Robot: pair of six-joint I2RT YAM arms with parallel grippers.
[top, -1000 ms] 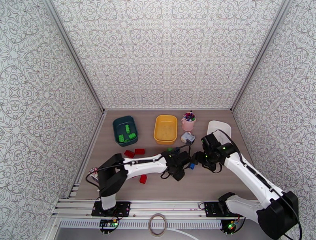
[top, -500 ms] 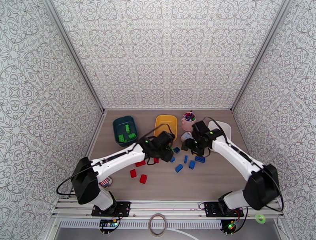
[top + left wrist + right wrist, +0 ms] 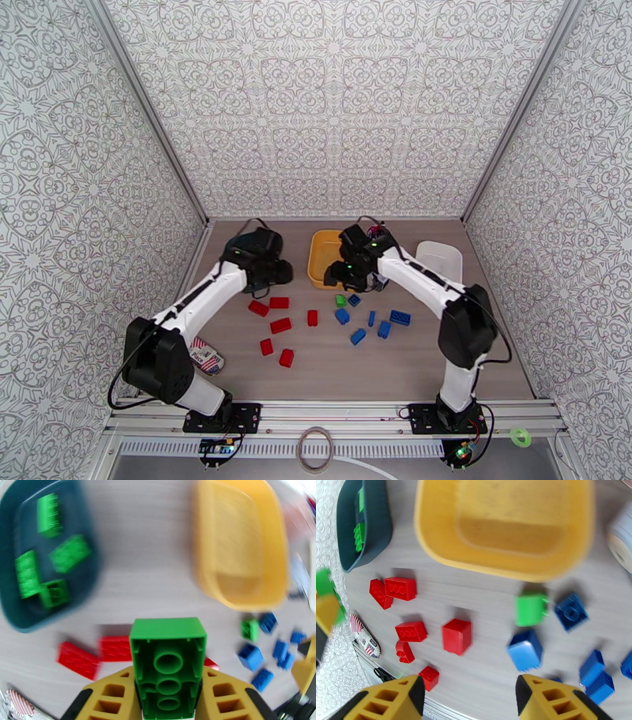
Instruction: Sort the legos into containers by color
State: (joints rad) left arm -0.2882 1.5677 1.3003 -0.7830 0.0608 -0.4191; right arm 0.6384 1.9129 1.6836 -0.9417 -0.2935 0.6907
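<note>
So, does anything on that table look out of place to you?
One green brick sits alone among the blue bricks, just in front of the yellow tub. A striped packet also lies at the near left, and it is no brick.

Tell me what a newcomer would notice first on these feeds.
A green brick is clamped in the left end effector, close by the dark teal tub that holds other green bricks. The yellow tub is empty, with the right end effector open just short of its near edge. Loose red bricks and blue bricks lie in separate clusters.
</note>
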